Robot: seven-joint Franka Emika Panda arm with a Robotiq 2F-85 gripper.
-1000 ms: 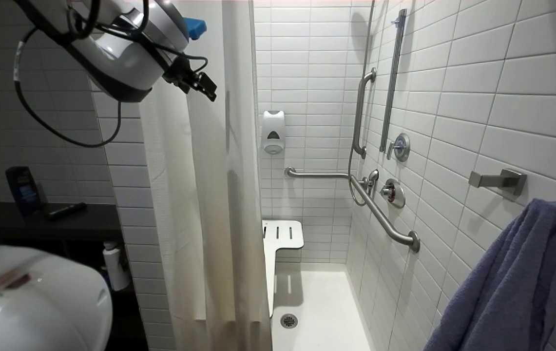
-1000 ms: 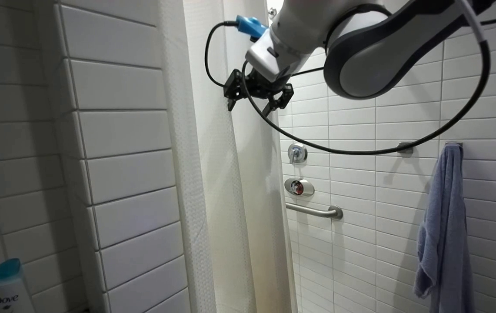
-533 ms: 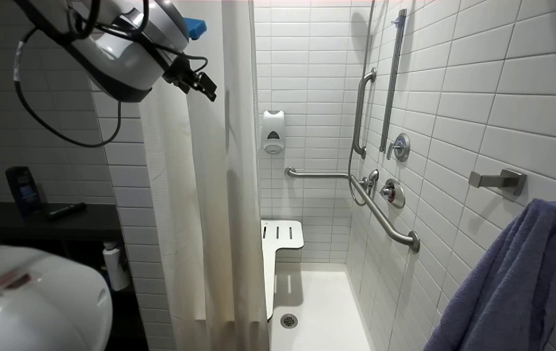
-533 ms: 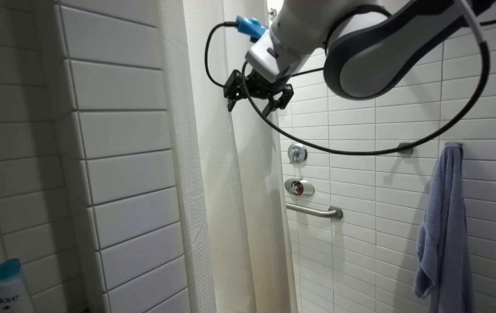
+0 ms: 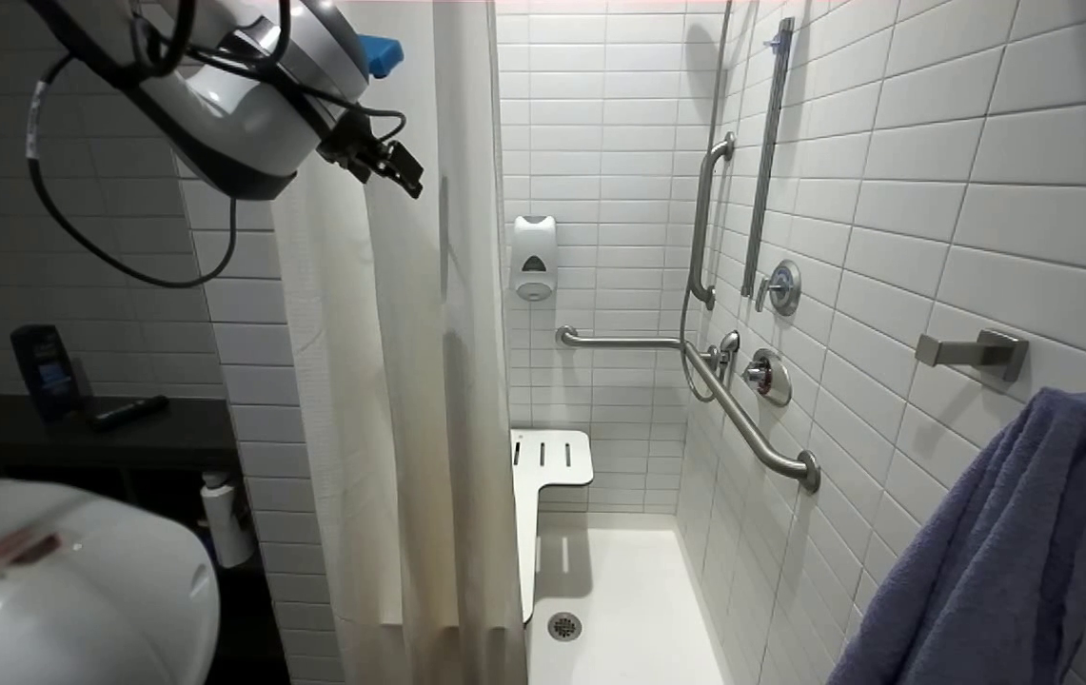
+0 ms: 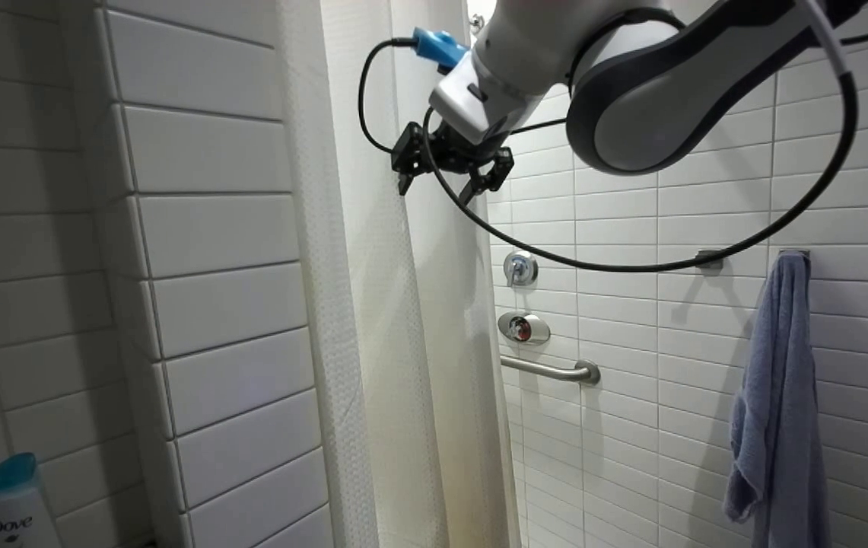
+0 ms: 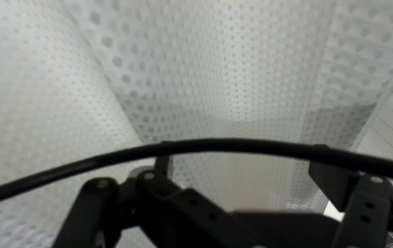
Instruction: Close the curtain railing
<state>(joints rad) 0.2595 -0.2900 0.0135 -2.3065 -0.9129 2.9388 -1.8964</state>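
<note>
Between the fingers (image 7: pixel 337 186) of the gripper (image 6: pixel 436 192) there is a wide gap; no cloth is seen pinched there. A black cable (image 7: pixel 237 144) crosses ahead of them in the wrist view. The curtain (image 5: pixel 409 381) lies straight out from the fingers and fills most of that view; contact cannot be told.

Key relation: the pleats run vertically, and the fingers are spread across that long axis. The curtain's free edge sits just past one finger, toward the right border of the wrist view, with tiles (image 7: pixel 392 124) beyond. One arm (image 6: pixel 631 114) only, so no choice of reach. Judgement: the next move calls for catching cloth near that edge and drawing it toward the side wall (image 5: pixel 885 209), where the towel (image 5: pixel 999 552) hangs. Thin fabric may well slip or fold away.

View check: an exterior view gives the uncovered shower floor (image 5: pixel 638 590), drain (image 5: pixel 564 626) and seat (image 5: pixel 554 457), of which the wrist view tells little. The wrist view alone gives the dotted weave up close. No view shows the curtain's top.
</note>
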